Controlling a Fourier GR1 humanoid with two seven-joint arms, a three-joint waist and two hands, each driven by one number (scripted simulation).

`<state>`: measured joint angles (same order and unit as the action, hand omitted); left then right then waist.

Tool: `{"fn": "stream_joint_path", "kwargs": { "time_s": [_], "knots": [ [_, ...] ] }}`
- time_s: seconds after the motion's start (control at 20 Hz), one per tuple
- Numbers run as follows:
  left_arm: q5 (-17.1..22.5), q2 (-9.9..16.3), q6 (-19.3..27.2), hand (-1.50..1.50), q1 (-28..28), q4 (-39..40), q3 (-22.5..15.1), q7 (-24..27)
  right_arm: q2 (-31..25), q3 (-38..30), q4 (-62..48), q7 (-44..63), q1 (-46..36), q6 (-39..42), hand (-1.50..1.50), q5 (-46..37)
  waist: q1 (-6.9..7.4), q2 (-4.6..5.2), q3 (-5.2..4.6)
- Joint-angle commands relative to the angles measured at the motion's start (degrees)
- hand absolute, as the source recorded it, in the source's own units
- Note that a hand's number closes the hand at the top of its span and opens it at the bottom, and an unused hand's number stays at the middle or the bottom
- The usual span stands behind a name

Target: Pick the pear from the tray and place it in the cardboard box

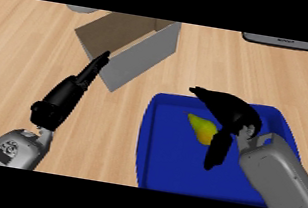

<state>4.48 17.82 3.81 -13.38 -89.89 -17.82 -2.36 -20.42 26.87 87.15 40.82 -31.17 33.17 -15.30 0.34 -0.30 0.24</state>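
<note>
A yellow-green pear (201, 128) lies on the blue tray (161, 147) at the lower right. My right hand (226, 112) hovers over the tray just right of the pear, fingers spread and arched above it, thumb hanging down beside it; nothing is held. The open cardboard box (132, 47) stands at the upper left of the tray, tilted in view, with grey outer walls and a brown inside. My left hand (78, 84) stretches straight toward the box's near corner, fingers straight, holding nothing.
A grey object (81, 9) shows at the top edge left of the box, and a dark grey device (279, 42) at the top right. The wooden counter (15, 54) spreads around the box and tray.
</note>
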Motion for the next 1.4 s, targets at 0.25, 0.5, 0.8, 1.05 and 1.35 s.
{"fn": "stream_joint_path", "kwargs": {
  "time_s": [0.25, 0.5, 0.8, 1.05, 1.35],
  "knots": [
    [-1.25, -2.51, -1.76, 0.00, 2.72, 1.91, 1.18, -0.52, 3.22, 1.87, -10.75, -9.37, 3.54, -4.23, -1.50, -10.62, 0.08, 0.44, -0.22],
    [-2.11, -3.05, -4.47, 0.00, 0.80, 4.30, 3.42, -0.48, 6.28, 1.25, -11.97, -12.03, 2.75, -4.87, -1.50, -14.28, -0.20, 0.38, -0.24],
    [-4.14, -3.40, -5.67, 0.00, 3.99, 0.03, 4.03, -1.51, 6.68, -1.65, -15.08, -14.28, 1.31, -2.42, -1.50, -17.30, -0.06, 0.31, -0.24],
    [-4.69, -5.80, -5.92, 0.00, 0.50, 3.94, 5.07, -1.20, 7.16, -3.52, -20.16, -16.84, -0.28, -0.09, -1.50, -17.52, -0.01, 0.44, -0.23],
    [-5.57, -5.49, -6.61, 0.00, 3.06, -1.58, 6.10, -3.80, 9.86, -1.29, -21.00, -16.84, 4.01, -2.73, -1.50, -22.61, 0.07, 0.35, -0.23]
  ]
}}
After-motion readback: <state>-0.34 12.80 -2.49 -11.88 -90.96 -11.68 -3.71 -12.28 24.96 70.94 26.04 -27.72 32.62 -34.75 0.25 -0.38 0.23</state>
